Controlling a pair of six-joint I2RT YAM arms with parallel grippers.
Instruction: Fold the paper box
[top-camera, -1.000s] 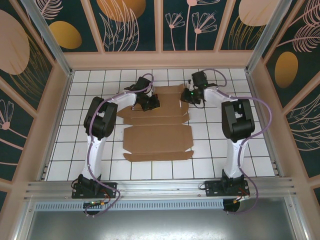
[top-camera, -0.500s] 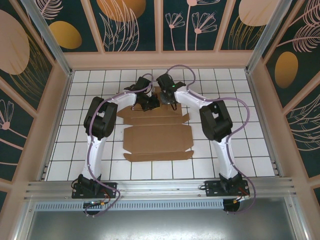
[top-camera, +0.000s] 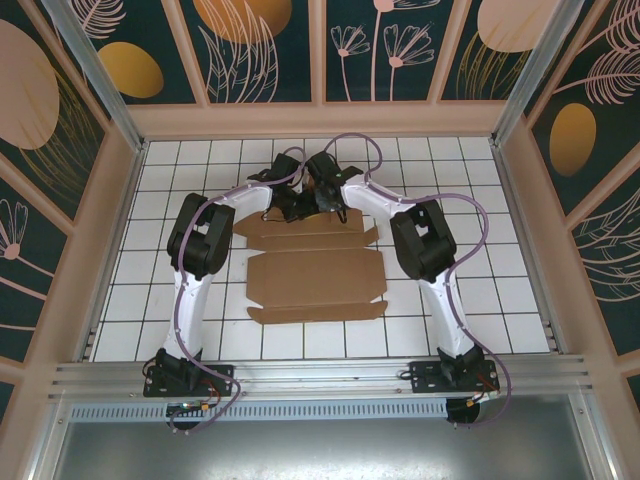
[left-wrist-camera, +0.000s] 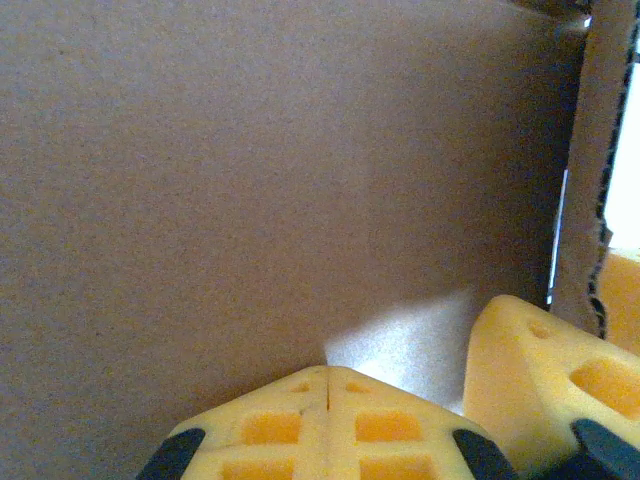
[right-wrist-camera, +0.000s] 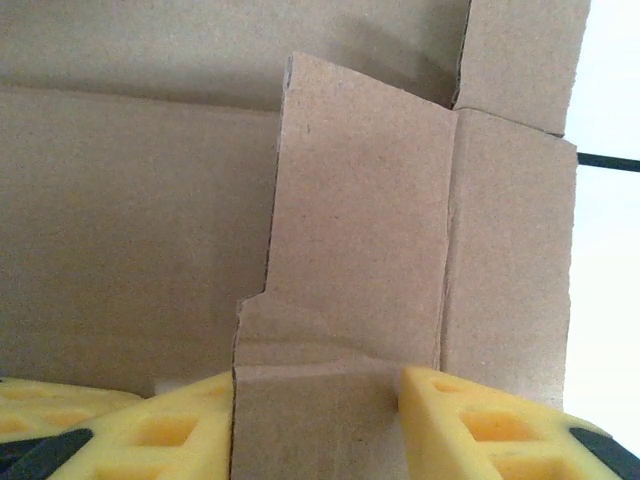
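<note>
At the far end of the paper box (top-camera: 315, 275), both grippers crowd together.

On the white tiled table (top-camera: 200, 180) the brown sheet lies between the two arms, its near panels flat and its far end partly hidden under the wrists. The left gripper (left-wrist-camera: 328, 388) has its yellow tips pressed tight together with nothing between them, close against a broad cardboard face (a second yellow finger (left-wrist-camera: 530, 370) shows just to its right). The right gripper (right-wrist-camera: 318, 385) stands partly parted, one tip to each side of a notched flap (right-wrist-camera: 350, 230); whether it presses on that flap I cannot tell.
</note>
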